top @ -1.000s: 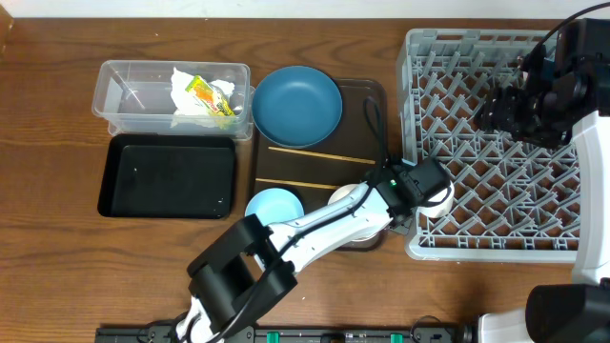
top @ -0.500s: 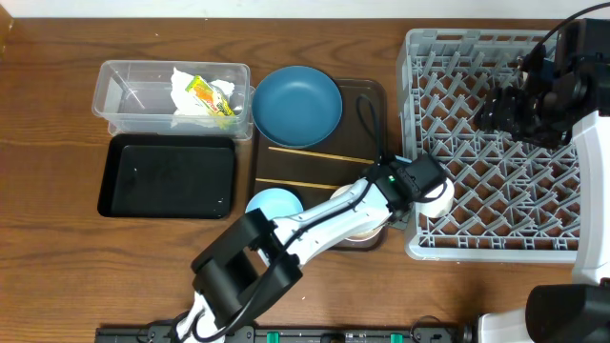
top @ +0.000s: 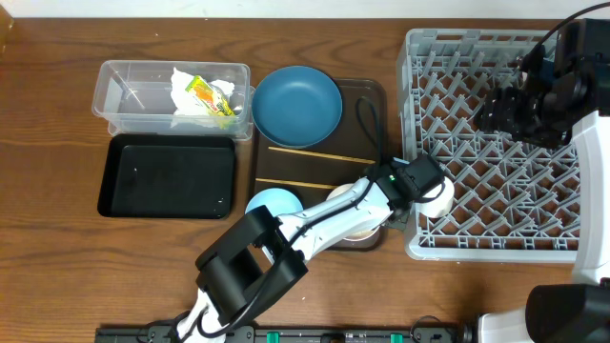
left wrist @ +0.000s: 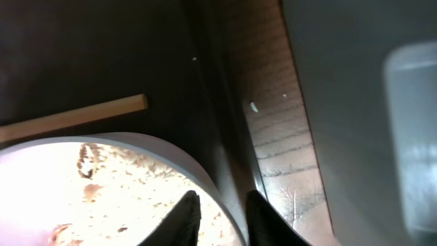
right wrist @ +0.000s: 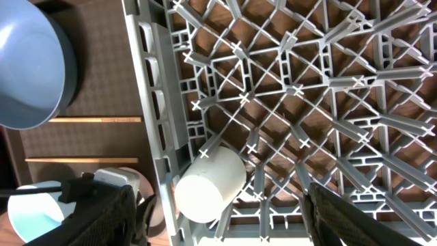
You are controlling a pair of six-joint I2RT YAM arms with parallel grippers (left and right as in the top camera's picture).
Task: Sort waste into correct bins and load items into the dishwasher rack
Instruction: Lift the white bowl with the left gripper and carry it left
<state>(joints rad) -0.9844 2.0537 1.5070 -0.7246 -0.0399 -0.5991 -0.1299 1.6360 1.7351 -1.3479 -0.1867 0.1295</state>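
Observation:
My left gripper (left wrist: 222, 215) straddles the right rim of the white bowl (left wrist: 102, 191), one finger inside, one outside, closing on that rim. The bowl's beige inside holds food scraps. It stands at the brown tray's near right corner, mostly under my left arm (top: 324, 224). The small white cup (right wrist: 210, 183) lies on its side in the grey dishwasher rack (top: 496, 162). My right gripper (right wrist: 222, 215) hangs open above the rack, holding nothing. The dark-blue plate (top: 296, 105), the light-blue bowl (top: 274, 205) and two chopsticks (top: 310, 154) rest on the brown tray (top: 367, 95).
The clear tub (top: 119, 90) at the back left holds the white tissue and the yellow wrapper (top: 205, 95). The black tray (top: 167, 176) lies just in front of it. A strip of bare wood separates the brown tray from the rack's left wall.
My left gripper's jaws have narrowed onto the white bowl's rim, and the left arm has shifted slightly. The right arm has not moved.

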